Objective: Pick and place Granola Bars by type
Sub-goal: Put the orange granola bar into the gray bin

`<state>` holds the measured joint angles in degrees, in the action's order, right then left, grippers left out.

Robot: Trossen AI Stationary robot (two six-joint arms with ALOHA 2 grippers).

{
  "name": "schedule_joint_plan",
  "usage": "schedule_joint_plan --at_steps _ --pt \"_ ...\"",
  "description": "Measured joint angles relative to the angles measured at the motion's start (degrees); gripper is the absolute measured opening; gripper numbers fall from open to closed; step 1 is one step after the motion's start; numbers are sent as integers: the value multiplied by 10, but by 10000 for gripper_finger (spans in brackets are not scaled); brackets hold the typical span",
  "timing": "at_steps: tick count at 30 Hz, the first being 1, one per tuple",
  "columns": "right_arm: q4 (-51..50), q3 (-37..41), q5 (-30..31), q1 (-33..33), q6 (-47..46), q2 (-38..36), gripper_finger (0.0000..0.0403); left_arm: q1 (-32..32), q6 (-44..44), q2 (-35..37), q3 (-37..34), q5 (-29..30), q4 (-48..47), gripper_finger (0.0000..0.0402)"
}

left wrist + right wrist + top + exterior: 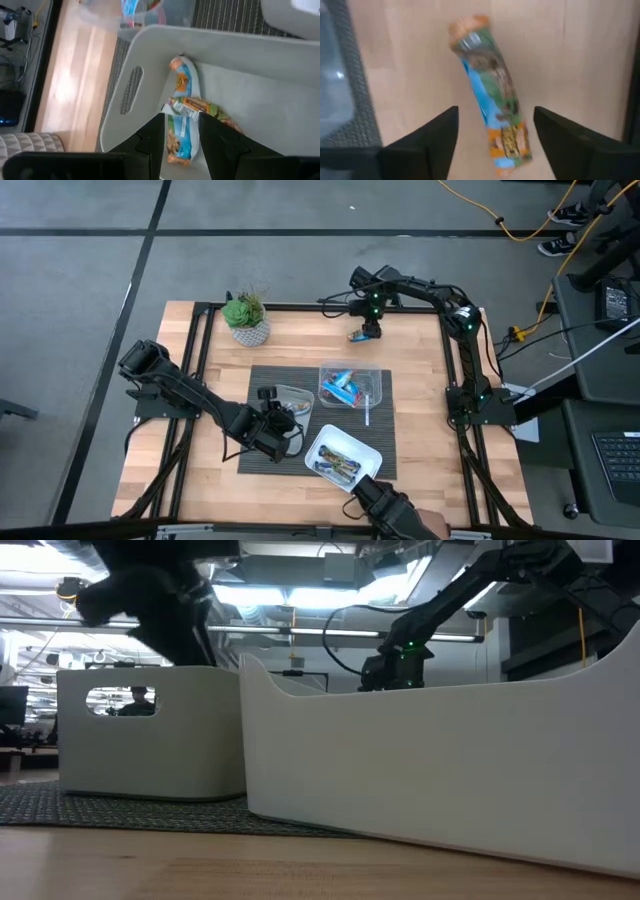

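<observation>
Right hand (492, 137) hovered at the far edge of the tabletop (180, 465), fingers (422, 140) spread wide on either side of a granola bar (492, 100) lying flat on the wood, not gripped. Blue, green and orange wrapper; printing too blurred to read. Left hand (181, 145) hung over the grey tray (260, 75), fingers (150, 145) narrowly parted around a blue bar (179, 135); whether gripped, could not tell. One more bar (192, 106) lay across the blue one in that tray. No legible brand anywhere. Further bars in the clear tray (372, 376) and white tray (368, 452).
</observation>
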<state>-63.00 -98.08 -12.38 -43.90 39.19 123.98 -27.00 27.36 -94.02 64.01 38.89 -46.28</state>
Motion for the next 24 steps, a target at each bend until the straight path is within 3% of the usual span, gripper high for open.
schedule_joint_plan --at_steps 7,19,24 --pt "25 0 33 0 -14 0 307 1 6 0 -19 0 18 111" --pt "32 17 36 17 -12 0 310 1 6 0 -19 0 18 111" --pt "52 28 87 26 -6 0 310 0 6 1 -17 -10 16 111"
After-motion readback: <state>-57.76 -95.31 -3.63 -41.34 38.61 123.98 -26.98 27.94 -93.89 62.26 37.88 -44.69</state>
